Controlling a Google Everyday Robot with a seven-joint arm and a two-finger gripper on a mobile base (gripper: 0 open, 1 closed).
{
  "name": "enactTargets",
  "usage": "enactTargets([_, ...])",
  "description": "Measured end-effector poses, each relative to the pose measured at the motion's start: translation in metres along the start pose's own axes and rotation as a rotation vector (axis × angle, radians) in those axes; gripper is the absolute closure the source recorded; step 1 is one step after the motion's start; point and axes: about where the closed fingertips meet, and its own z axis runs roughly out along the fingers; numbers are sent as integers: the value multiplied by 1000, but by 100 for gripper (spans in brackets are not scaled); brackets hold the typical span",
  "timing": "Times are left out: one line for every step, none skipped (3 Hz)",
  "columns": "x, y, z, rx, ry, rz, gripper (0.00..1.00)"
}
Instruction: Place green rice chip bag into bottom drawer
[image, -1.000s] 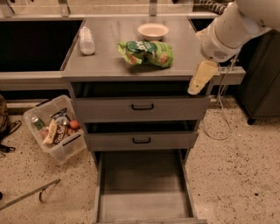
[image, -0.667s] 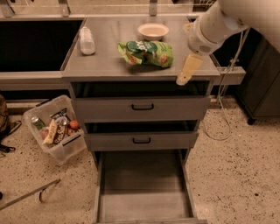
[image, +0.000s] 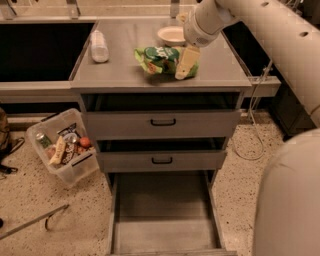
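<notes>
Moved left, gripper (image: 181, 73) now overlaps green rice chip bag (image: 157, 59) (opening: cannot tell).

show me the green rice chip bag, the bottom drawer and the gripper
green rice chip bag (image: 157, 59), camera view, on its crumpled green front
bottom drawer (image: 162, 212), camera view, on its bare flat floor
gripper (image: 183, 69), camera view, on its cream lower end, at the bag's right end

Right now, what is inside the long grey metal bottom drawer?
The bottom drawer shows only bare floor; rear hidden beneath the middle drawer. The crumpled green chip bag lies on the countertop, gripper at its right end.
</notes>
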Motion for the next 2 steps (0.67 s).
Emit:
enactTargets([-15,-12,37,-35,-30,-22,0])
enactTargets([-7,-10,72,-97,-35,9,0])
